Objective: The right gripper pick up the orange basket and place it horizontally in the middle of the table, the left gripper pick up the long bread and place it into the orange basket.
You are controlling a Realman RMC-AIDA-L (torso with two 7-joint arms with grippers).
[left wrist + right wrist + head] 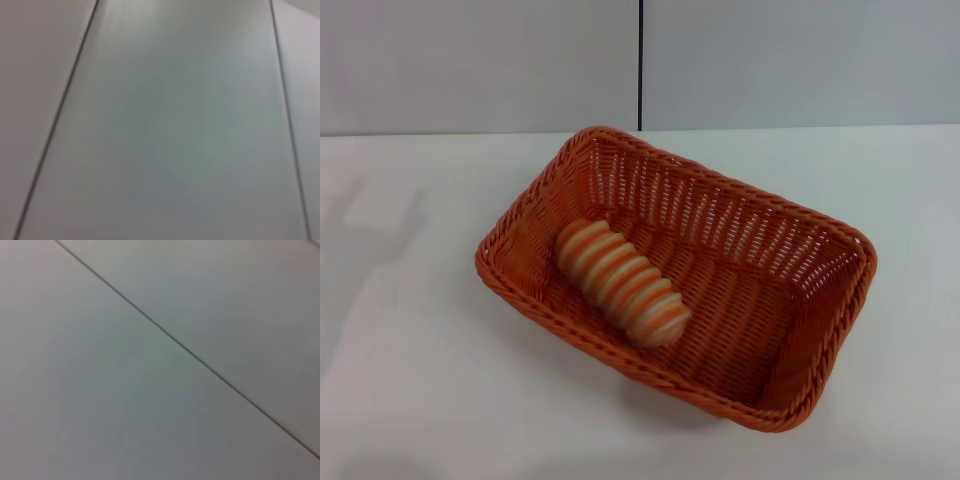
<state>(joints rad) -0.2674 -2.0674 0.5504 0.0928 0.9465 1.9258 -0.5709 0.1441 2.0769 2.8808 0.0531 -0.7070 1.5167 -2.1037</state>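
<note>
In the head view the orange basket lies in the middle of the white table, its long side running slantwise from back left to front right. The long bread, striped orange and cream, lies inside the basket on its floor, toward the left end. Neither gripper shows in any view. Both wrist views take in only plain grey panels with thin dark seams.
A light grey wall with a dark vertical seam stands behind the table. Faint shadows fall on the table's left part.
</note>
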